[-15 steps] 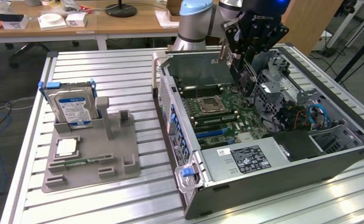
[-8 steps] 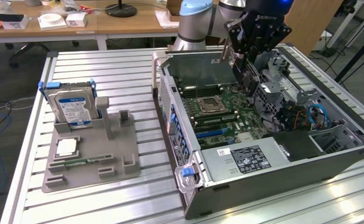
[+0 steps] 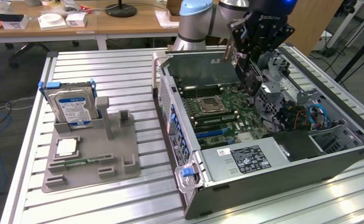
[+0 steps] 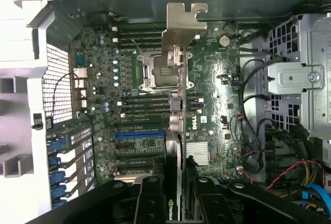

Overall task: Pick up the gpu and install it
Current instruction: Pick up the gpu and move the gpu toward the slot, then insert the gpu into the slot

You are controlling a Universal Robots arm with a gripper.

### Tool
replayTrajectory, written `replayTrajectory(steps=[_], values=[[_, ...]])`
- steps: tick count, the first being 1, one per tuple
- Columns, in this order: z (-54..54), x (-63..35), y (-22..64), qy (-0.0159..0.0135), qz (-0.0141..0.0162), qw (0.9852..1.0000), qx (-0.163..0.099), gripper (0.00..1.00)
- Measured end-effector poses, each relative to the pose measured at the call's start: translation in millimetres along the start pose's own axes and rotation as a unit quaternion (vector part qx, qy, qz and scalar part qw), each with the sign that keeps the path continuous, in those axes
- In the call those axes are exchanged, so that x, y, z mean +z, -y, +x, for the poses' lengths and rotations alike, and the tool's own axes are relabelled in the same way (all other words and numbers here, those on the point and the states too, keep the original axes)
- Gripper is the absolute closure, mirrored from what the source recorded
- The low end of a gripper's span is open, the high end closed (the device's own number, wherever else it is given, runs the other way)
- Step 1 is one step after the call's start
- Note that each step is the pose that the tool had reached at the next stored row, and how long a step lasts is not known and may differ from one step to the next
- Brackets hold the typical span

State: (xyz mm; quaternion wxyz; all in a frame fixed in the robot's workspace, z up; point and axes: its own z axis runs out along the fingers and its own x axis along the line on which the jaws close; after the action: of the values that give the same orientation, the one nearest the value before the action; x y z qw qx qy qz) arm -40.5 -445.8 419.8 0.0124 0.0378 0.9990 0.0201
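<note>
Now my black two-fingered gripper [image 3: 246,55] is clamped on the gpu [image 4: 177,94], a thin green card with black cooler and silver end bracket. I hold it edge-down over the green motherboard [image 4: 217,105] in the open grey computer case [image 3: 275,191], I judge to line it with a slot. The case lies open side up at the slatted metal table's [image 3: 107,65] edge on the exterior view's right. I count one gpu, one case, and one silver hard drive [image 3: 73,107] and one narrow green memory stick [image 3: 76,162] parked in one grey holder [image 3: 122,154].

Open computer case [image 3: 231,196], pincer [image 3: 249,55] gripping gpu [image 3: 251,79] above it, hard drive [image 3: 73,109] upright in grey holder [image 3: 88,172]
</note>
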Motion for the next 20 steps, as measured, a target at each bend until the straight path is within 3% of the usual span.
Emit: replayTrajectory(steps=[8,20], values=[[-6.3,0.2,-0.5,0.0000,0.0000,1.0000,0.000,0.74],[-6.5,0.2,-0.5,0.0000,0.0000,1.0000,0.000,0.74]])
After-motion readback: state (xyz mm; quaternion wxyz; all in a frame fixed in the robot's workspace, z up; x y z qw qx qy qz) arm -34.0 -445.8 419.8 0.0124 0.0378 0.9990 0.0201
